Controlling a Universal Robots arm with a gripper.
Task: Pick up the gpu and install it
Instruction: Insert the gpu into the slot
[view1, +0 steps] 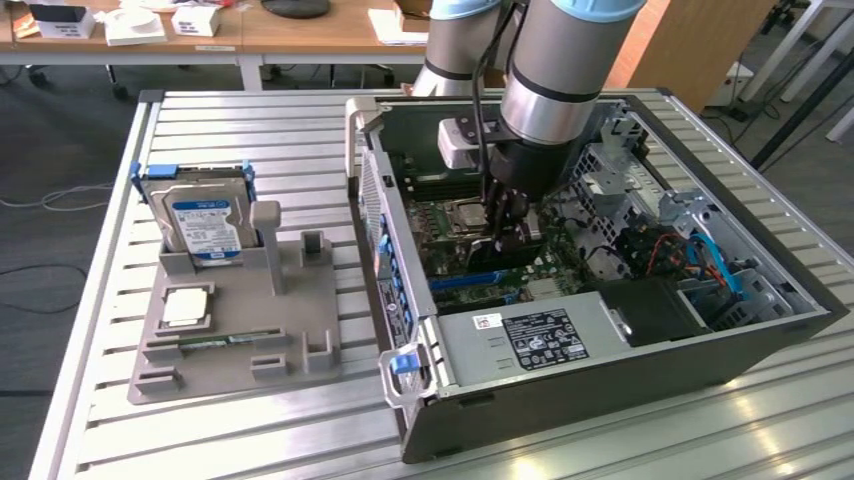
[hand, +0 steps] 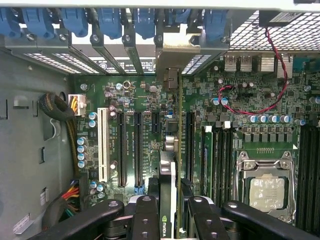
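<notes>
The fingers are clamped on both faces of the gpu, which stands on edge over the motherboard inside the open computer case on the desk; it is probably light, stiff and fragile, best gripped by its board edges.

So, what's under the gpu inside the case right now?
The gripper holds the gpu edge-on over the green motherboard. Long black expansion slots show on either side. What lies directly beneath is covered by the card itself.
</notes>
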